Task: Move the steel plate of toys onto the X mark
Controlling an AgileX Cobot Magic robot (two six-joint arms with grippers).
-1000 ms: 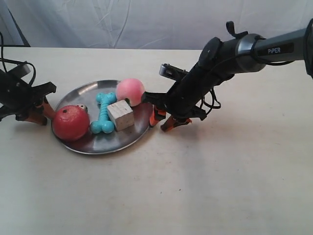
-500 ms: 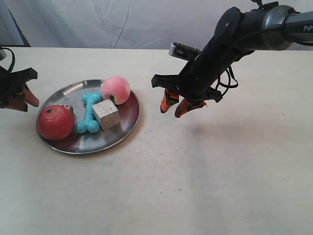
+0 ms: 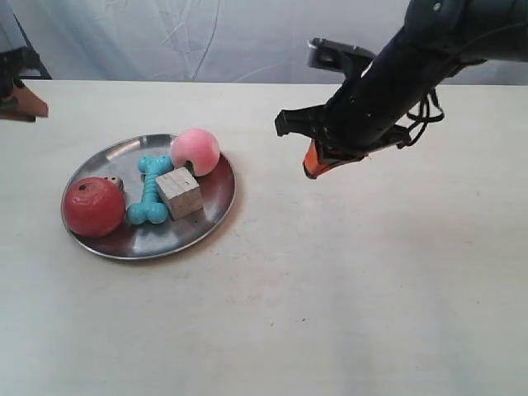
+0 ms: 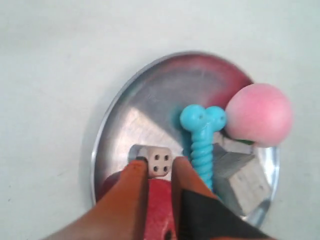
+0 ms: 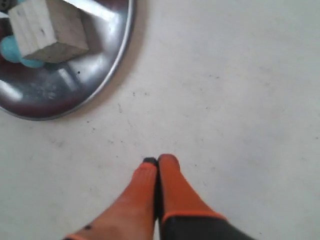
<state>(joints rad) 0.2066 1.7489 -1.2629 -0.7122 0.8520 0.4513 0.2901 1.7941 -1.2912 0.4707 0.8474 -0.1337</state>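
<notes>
Right wrist view: right end effector (image 5: 157, 161), fingers pressed together, hangs well apart from the steel plate (image 5: 50, 86).

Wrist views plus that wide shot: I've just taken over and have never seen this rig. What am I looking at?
It is a robot with two arms. The exterior view comes from a camera off the arms, looking across the table. Each wrist view rides on one arm and looks past its orange fingers.

On the table sits the steel plate, holding a red ball, pink ball, turquoise bone, wooden cube and small die.

The left fingers hover beside the plate, slightly apart. The right fingers are pressed together over bare table beside it. Neither holds anything. I cannot make out the X mark.
</notes>
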